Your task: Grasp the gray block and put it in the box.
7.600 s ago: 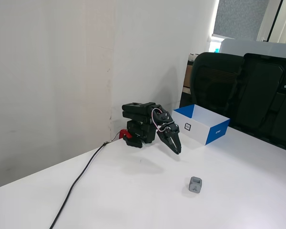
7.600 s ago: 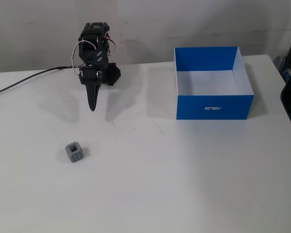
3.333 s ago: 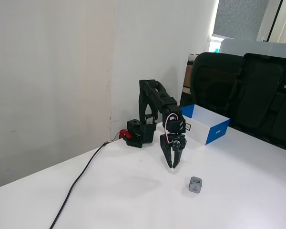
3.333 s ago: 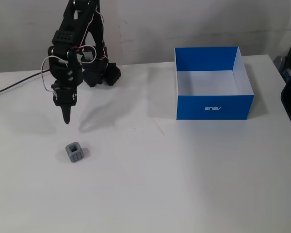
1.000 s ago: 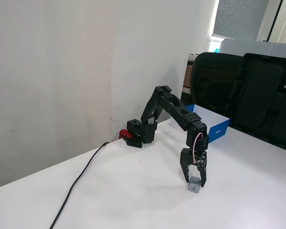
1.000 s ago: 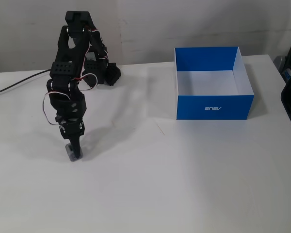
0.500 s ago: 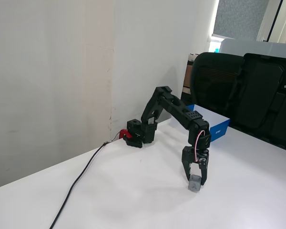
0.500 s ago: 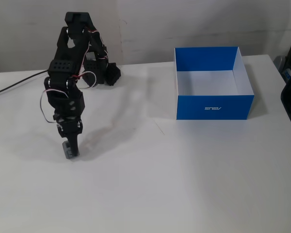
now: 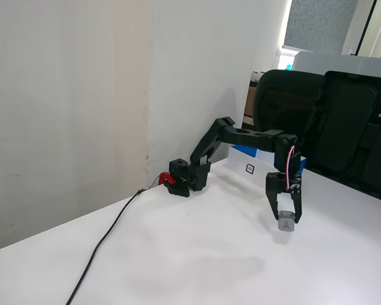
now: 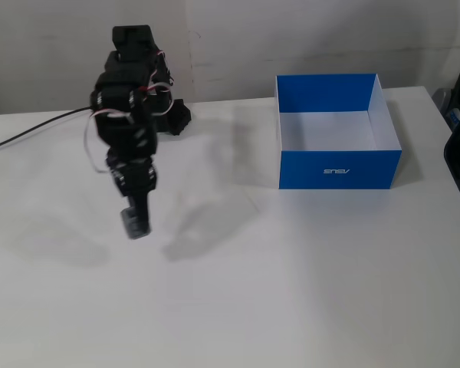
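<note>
The gray block [image 9: 286, 223] hangs above the table, centre-right. The blue-and-white box [image 10: 339, 168] sits open, upper right of the frame.

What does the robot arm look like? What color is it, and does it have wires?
The arm is all black and made of chunky, boxy pieces joined in a chain. Its tool has two narrow black fingers tapering toward the tips. Thin red and white wires loop beside its wrist, a red part sits on its base, and a black cable trails away over the white table.
</note>
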You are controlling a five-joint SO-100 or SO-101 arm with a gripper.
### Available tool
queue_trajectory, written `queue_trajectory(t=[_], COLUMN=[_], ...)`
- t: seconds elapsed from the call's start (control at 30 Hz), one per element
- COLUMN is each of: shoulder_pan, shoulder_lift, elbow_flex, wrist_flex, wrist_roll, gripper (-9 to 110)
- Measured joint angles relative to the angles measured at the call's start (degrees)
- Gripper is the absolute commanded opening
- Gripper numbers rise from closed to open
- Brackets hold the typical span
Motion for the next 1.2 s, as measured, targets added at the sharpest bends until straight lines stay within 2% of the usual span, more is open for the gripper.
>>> queue_trajectory(t=[0.33, 1.2], shoulder_pan=[13.0, 53.8], shoulder_lift=[-1.8, -1.9], elbow_flex=[-14.6, -14.9], wrist_flex=[8.9, 9.0], wrist_roll=[4.5, 12.9], gripper=[0, 0])
